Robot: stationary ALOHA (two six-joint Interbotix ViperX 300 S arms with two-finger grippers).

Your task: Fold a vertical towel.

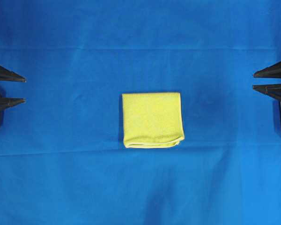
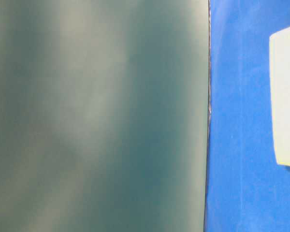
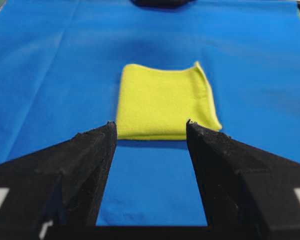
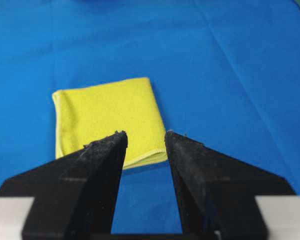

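Observation:
The yellow towel [image 1: 152, 120] lies flat on the blue cloth near the middle, folded into a small, nearly square pad with layered edges along its near side. It also shows in the left wrist view as the towel [image 3: 162, 102], in the right wrist view as the towel [image 4: 107, 120], and as a pale shape, the towel [image 2: 285, 96], at the right edge of the table-level view. My left gripper [image 1: 23, 90] waits at the far left, open and empty, also seen as the left gripper [image 3: 150, 127]. My right gripper [image 1: 254, 80] is at the far right, open and empty, also seen as the right gripper [image 4: 146, 135]. Both are well apart from the towel.
A large blue cloth [image 1: 140, 37] covers the whole table, with faint creases across it. A blurred grey-green surface [image 2: 96, 116] fills the left two thirds of the table-level view. A dark object [image 3: 160, 2] shows at the far edge in the left wrist view.

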